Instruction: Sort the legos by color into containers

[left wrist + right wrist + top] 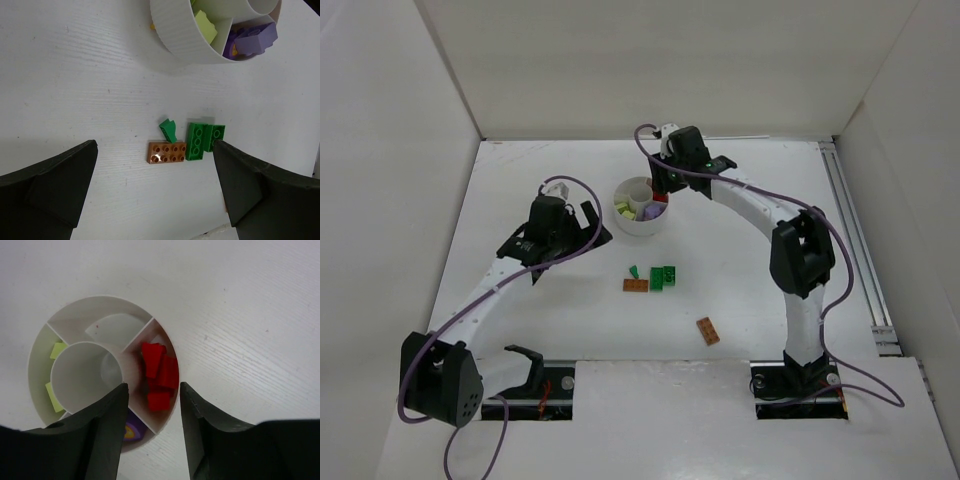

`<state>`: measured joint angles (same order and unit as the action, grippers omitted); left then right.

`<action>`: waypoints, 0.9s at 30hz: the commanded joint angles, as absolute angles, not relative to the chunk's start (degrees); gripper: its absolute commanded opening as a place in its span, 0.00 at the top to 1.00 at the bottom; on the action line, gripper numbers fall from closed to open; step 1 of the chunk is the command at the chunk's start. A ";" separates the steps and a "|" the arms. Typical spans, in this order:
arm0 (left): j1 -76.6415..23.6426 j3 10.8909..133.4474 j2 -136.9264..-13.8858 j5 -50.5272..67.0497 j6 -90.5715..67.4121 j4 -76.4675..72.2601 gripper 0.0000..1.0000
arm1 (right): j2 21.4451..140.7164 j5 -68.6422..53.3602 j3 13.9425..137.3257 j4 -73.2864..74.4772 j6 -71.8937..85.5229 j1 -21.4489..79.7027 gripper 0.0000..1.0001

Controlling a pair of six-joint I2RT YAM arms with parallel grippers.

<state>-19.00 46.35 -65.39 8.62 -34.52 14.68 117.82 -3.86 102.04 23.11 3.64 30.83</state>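
The white round dish (638, 222) stands mid-table, with a central cup and wedge compartments. Red legos (160, 372) lie in one wedge, pale yellow-green ones (57, 351) in another, and a light purple one (131, 430) in a third. My right gripper (152, 390) hangs open and empty just above the red wedge; it also shows in the top view (665, 182). My left gripper (155, 150) is open and empty, held above the table left of the dish (180, 35). Below it lie an orange-brown lego (167, 152), a small green piece (169, 129) and two green bricks (205, 139).
A second orange-brown lego (707, 331) lies alone toward the near right. White walls enclose the table on the left, back and right. A metal rail (855, 240) runs along the right edge. Purple cables trail from both arms.
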 commanded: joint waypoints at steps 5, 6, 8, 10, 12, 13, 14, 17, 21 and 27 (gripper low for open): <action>-18.90 46.41 -65.13 10.28 -32.87 12.30 0.00 | 112.60 -3.16 103.80 22.59 3.25 31.38 0.48; -18.90 45.88 -65.13 10.28 -32.87 12.30 0.00 | 110.59 -2.38 101.97 22.59 3.25 31.38 0.48; -20.03 45.88 -65.13 9.94 -32.87 12.30 0.00 | 108.03 -0.89 100.12 22.06 2.72 31.38 0.48; -22.31 45.88 -65.74 8.27 -32.87 12.30 0.00 | 103.38 0.34 96.78 21.45 2.72 31.38 0.43; -26.00 45.88 -66.44 5.37 -32.87 13.00 0.01 | 99.95 2.45 93.88 21.45 2.72 30.15 0.37; -27.06 45.88 -67.49 5.36 -32.87 12.49 0.02 | 96.10 2.98 90.13 20.84 3.51 30.15 0.34; -28.46 45.18 -68.20 5.36 -33.48 11.96 0.02 | 93.98 3.51 87.74 20.83 3.52 29.36 0.29; -29.62 44.65 -71.96 5.36 -34.80 9.59 0.07 | 84.78 6.06 76.76 18.38 4.83 28.13 0.00; -34.35 45.97 -77.16 1.96 -37.17 8.26 0.13 | 73.32 12.64 65.50 20.03 6.24 28.13 0.00; -40.16 53.16 -87.25 -7.55 -41.91 10.72 0.22 | 59.35 17.31 55.30 25.48 7.82 24.97 0.00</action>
<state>-38.37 48.18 -84.49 -1.17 -38.46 10.79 64.40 13.23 57.32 23.88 6.31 26.68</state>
